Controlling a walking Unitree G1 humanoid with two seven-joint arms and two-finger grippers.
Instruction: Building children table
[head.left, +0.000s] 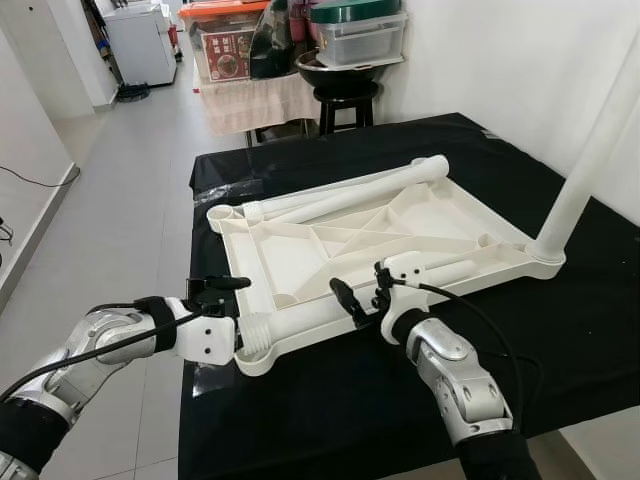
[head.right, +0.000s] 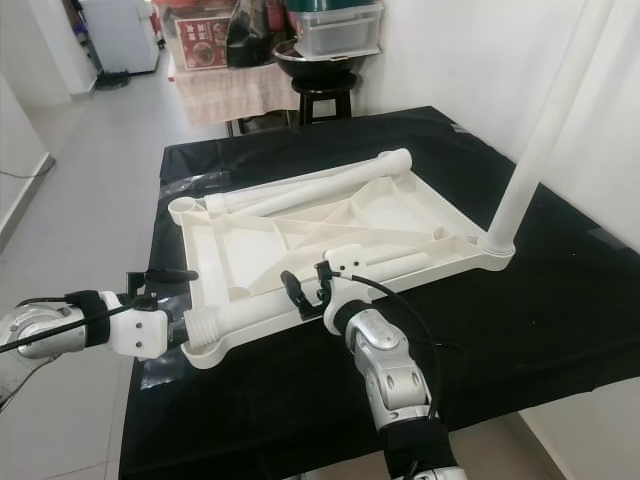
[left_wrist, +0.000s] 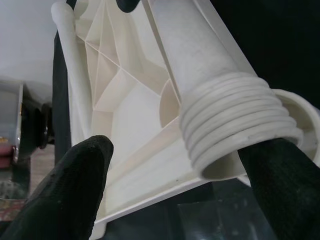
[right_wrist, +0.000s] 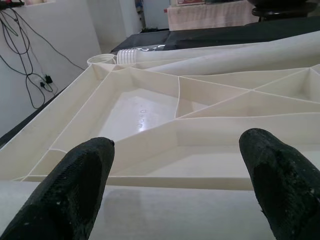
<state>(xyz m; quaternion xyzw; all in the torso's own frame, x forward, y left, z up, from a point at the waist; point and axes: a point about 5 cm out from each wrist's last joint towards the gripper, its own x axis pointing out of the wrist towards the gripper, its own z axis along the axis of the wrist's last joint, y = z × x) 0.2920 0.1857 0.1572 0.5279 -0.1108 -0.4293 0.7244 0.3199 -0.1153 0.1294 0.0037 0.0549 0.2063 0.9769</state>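
You see a cream-white tabletop (head.left: 330, 245) and white legs (head.left: 345, 195) on a black cloth (head.left: 560, 330); far off, an orange lid (head.left: 222, 9) and a green lid (head.left: 355, 10); grey floor tiles (head.left: 120, 220) left.

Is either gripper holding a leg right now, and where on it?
Nothing is clamped. The left gripper sits open around the threaded end of the loose leg; the right gripper is open above its middle.
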